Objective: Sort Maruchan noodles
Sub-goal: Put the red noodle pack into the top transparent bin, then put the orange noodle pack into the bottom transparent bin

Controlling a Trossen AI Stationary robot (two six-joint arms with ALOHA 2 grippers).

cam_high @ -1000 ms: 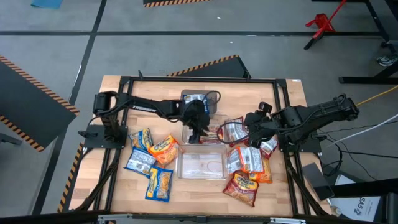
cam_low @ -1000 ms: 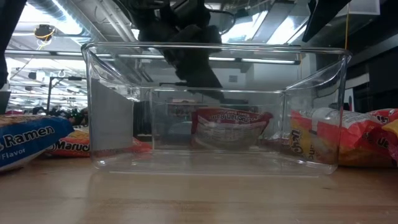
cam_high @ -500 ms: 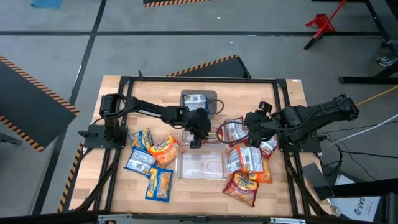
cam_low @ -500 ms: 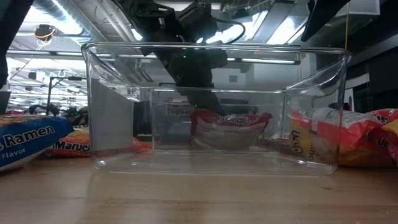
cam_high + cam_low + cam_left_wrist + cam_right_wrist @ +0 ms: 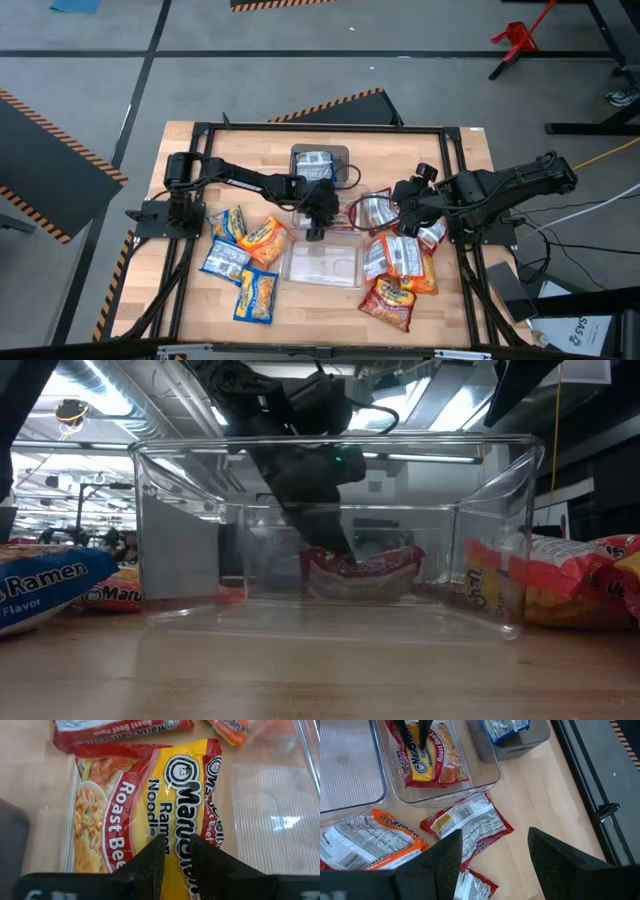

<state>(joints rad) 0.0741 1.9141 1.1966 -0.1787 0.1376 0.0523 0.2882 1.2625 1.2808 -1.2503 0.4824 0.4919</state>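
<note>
A red-and-yellow roast beef packet point(image 5: 150, 815) lies in the middle clear bin point(image 5: 485, 775), the left gripper point(image 5: 174, 851) pinching it. Around it, a wooden table point(image 5: 455, 150), grey floor beyond. Loose packets point(image 5: 245, 260) crowd both sides. The right gripper point(image 5: 492, 857) hovers nearby, jaws spread.

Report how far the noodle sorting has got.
Done: one blue packet sits in the far bin. In hand: the left tool pinches the Roast Beef packet inside the middle bin. Left: the near bin holds nothing, and packets lie loose on both sides of the table. The right tool waits, open.
</note>
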